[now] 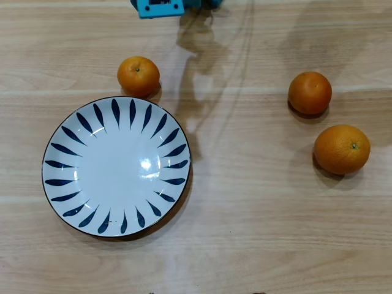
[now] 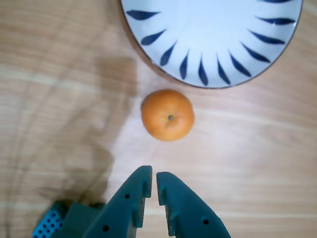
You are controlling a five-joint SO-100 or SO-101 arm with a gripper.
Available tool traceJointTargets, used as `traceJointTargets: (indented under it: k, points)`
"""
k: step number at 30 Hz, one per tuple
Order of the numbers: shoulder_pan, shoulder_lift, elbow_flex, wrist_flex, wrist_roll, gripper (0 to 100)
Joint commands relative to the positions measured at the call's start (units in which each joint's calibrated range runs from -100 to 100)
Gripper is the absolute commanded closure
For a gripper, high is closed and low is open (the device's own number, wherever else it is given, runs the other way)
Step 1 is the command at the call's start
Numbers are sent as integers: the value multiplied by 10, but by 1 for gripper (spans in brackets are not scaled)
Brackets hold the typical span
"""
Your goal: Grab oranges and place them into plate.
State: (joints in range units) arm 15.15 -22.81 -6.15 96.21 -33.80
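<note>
A small orange (image 1: 138, 76) lies just above the plate (image 1: 116, 165), almost touching its rim. Another small orange (image 1: 310, 92) and a larger orange (image 1: 342, 149) lie close together at the right of the overhead view. The white plate with dark blue leaf strokes holds nothing. In the wrist view my gripper (image 2: 153, 174) enters from the bottom, its dark teal fingers shut with only a thin slit between them and nothing held. It hangs a short way short of the small orange (image 2: 167, 115), with the plate (image 2: 213, 29) beyond it.
The table is light wood. A blue part of the arm (image 1: 158, 6) shows at the top edge of the overhead view, and its shadow falls on the wood to the plate's upper right. Bare wood separates the plate from the two oranges on the right.
</note>
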Motion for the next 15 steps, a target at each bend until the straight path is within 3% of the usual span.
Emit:
traceJointTargets:
  k: [1, 9, 15]
  points:
    - [-9, 18, -25, 6, -43, 96]
    - [-31, 37, -25, 4, -97, 70]
    - [-39, 47, 5, 7, -105, 61]
